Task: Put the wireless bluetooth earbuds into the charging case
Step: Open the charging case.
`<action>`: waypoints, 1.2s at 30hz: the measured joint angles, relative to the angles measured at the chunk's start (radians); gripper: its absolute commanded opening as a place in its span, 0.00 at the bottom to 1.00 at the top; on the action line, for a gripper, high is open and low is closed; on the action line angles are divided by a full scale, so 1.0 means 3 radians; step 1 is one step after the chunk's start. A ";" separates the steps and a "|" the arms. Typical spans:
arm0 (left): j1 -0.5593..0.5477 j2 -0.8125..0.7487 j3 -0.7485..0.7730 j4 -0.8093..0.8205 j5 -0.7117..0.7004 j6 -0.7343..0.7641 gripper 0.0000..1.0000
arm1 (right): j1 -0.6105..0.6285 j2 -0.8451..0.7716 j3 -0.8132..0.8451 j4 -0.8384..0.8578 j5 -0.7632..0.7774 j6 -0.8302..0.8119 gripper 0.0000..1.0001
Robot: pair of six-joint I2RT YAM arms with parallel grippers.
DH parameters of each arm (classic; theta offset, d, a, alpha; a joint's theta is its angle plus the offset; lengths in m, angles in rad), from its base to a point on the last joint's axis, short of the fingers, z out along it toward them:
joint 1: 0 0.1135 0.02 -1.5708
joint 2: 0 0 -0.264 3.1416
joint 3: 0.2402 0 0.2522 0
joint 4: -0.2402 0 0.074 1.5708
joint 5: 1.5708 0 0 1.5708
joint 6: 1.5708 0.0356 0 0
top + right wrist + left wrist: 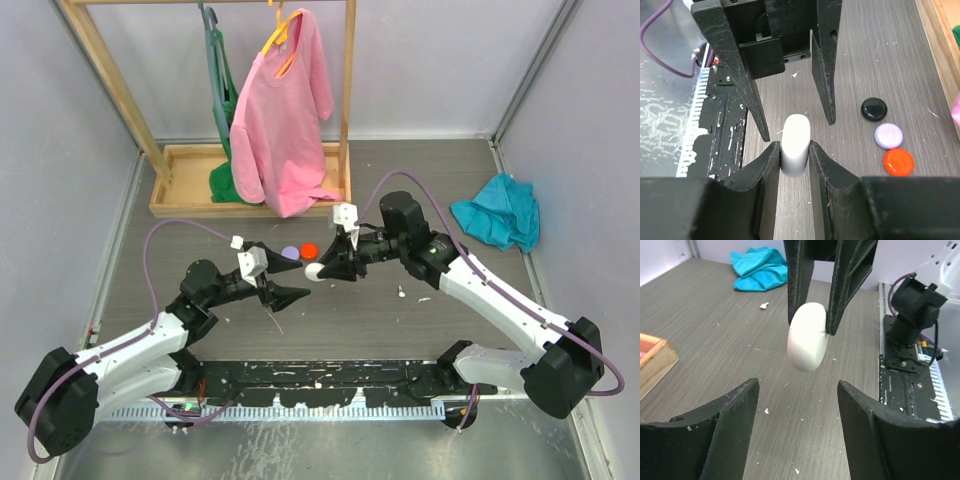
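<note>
The right hand [795, 150] holds the white charging case [794, 142] between its two fingers. The jaws are narrow and press on the two flat faces, so the round case stands on its edge, lifted above the surface [875, 55].

The left hand [797, 387] faces the right hand from the opposite side. Its jaws are wide and nothing is between them. The case hangs just in front of its fingertips, without touching them.

One small white earbud [763, 305] lies alone on the surface behind the right hand, beside its arm and well apart from the case. I cannot see any other earbud.

On one side of the right hand, just past its fingertips, three small round cases lie flat in a row: black case [874, 108], lilac case [888, 135] and red case [898, 161]. The lilac and red ones almost touch.
</note>
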 measured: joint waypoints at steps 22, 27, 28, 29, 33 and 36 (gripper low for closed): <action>0.0001 0.0154 0.0027 0.0371 0.0427 -0.0371 0.45 | 0.0230 0.0072 0.0015 -0.0161 -0.0139 -0.0394 0.11; 0.0001 0.0197 0.0028 0.0406 0.0455 -0.0379 0.44 | 0.0245 0.0072 0.0038 -0.0160 -0.0132 -0.0403 0.11; 0.0001 0.0215 0.0028 0.0413 0.0467 -0.0379 0.43 | 0.0252 0.0072 0.0041 -0.0158 -0.0130 -0.0403 0.11; 0.0001 0.0230 0.0028 0.0415 0.0470 -0.0381 0.42 | 0.0252 0.0072 0.0041 -0.0159 -0.0130 -0.0403 0.11; 0.0001 0.0276 0.0028 0.0421 0.0519 -0.0392 0.39 | 0.0257 0.0072 0.0041 -0.0159 -0.0102 -0.0403 0.11; 0.0001 0.0278 0.0032 0.0425 0.0553 -0.0401 0.31 | 0.0258 0.0072 0.0041 -0.0159 -0.0080 -0.0403 0.11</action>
